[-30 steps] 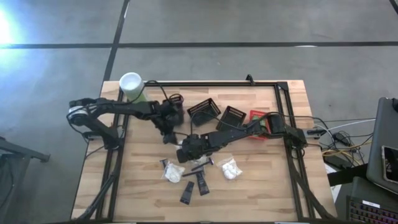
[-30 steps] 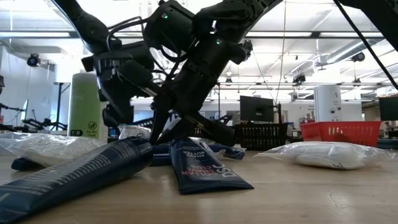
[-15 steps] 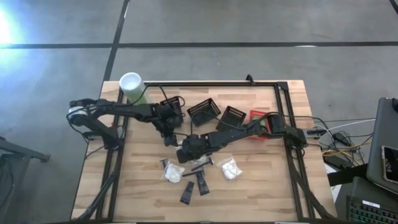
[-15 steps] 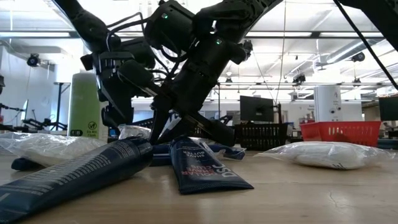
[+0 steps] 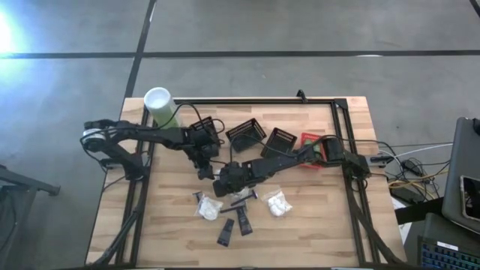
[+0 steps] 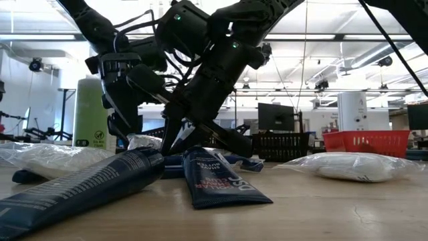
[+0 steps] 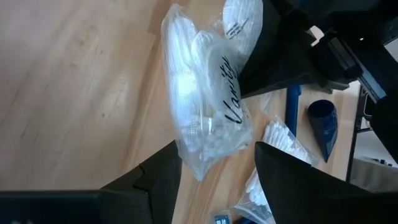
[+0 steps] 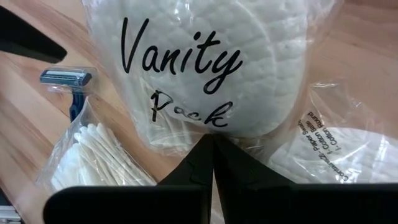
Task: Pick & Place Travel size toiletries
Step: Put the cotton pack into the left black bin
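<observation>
Two dark tubes (image 6: 221, 175) lying on the counter (image 6: 321, 211), white packet (image 6: 351, 166) right of them, red basket (image 6: 366, 142) behind it, dark arms above the tubes.

Three white packets (image 5: 208, 208), two dark tubes (image 5: 244, 220), three black baskets (image 5: 247, 133), one red basket (image 5: 312, 142), one canister (image 5: 159, 103).

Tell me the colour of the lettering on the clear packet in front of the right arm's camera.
Black lettering on the packet, clearest in the right wrist view.
</observation>
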### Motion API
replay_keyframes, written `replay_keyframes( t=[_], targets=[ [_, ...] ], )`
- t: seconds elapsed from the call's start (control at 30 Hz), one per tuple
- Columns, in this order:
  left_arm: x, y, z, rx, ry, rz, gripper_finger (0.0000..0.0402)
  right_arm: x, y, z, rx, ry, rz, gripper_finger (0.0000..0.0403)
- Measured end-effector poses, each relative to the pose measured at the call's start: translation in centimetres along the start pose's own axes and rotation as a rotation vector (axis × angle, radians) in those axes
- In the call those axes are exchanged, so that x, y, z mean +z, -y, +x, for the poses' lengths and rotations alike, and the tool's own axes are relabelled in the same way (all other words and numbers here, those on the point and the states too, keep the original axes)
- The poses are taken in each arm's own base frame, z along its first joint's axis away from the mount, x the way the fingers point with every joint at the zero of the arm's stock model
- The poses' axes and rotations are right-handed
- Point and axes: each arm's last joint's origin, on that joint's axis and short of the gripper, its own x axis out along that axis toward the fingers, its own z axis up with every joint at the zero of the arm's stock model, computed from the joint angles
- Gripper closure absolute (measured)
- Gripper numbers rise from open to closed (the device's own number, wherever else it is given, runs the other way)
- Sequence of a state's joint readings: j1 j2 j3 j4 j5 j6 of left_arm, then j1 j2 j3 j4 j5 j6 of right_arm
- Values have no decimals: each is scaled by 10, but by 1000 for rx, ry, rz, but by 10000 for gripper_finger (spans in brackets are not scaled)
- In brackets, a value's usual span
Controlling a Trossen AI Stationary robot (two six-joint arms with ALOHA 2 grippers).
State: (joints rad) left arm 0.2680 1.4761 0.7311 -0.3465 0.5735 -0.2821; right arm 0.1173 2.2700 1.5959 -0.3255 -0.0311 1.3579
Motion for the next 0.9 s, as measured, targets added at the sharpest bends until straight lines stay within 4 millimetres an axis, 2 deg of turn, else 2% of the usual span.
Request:
replay_keyframes(
  t=[0.23,0.43,0.77,0.9],
  targets=[
    [2,4,2,-12,17,51,229,0,-2,1,21,4,1,394],
    [0,8,5,-19,4,117,283,0,-2,1,24,5,2,394],
    [0,10,3,-22,12,128,387,-2,-5,-4,34,5,-24,394],
    [-2,12,-2,-8,2,133,395,-6,-11,-14,49,6,-46,394]
  ],
)
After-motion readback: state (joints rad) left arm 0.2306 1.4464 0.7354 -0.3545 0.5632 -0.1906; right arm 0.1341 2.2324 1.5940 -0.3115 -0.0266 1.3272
